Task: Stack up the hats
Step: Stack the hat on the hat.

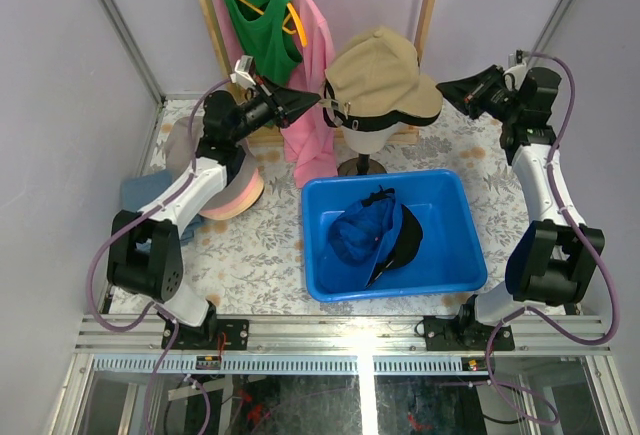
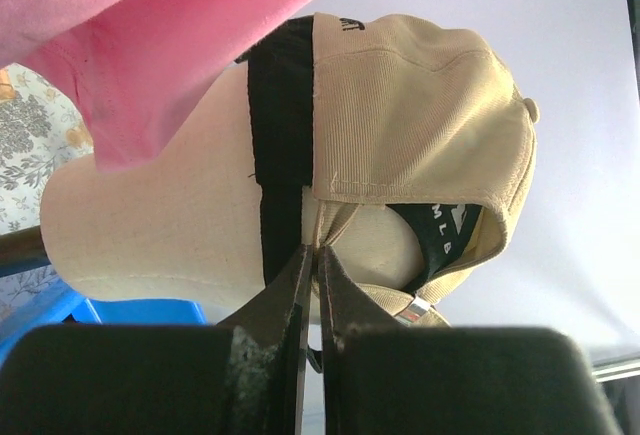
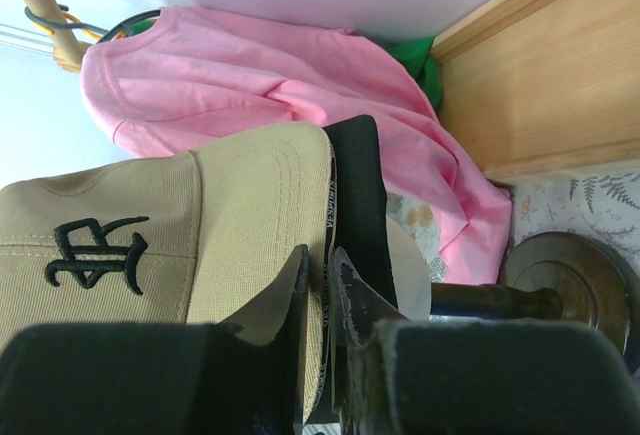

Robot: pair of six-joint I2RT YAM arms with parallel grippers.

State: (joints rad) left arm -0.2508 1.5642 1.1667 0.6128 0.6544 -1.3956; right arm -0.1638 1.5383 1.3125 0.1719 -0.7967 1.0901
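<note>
A khaki cap (image 1: 380, 65) (image 2: 420, 105) (image 3: 150, 245) sits on top of a black cap (image 1: 400, 118) (image 2: 280, 105) (image 3: 360, 185) on the cream mannequin head (image 1: 365, 140) (image 2: 150, 215). At the cap's back opening, my left gripper (image 1: 316, 98) (image 2: 313, 247) is shut, its tips pinching the khaki rear edge. From the right, my right gripper (image 1: 445, 88) (image 3: 322, 260) is shut on the khaki brim. A blue cap (image 1: 355, 235) and another black cap (image 1: 405, 240) lie in the blue bin (image 1: 470, 245). Under the left arm lie a pink bucket hat (image 1: 245, 195) and a grey one (image 1: 175, 150).
A green shirt (image 1: 255, 15) and a pink shirt (image 1: 310, 75) (image 3: 250, 75) hang on a wooden frame (image 3: 540, 85) just behind the left gripper. The mannequin's round stand base (image 3: 565, 275) rests behind the bin. A blue hat (image 1: 140, 193) lies at the far left.
</note>
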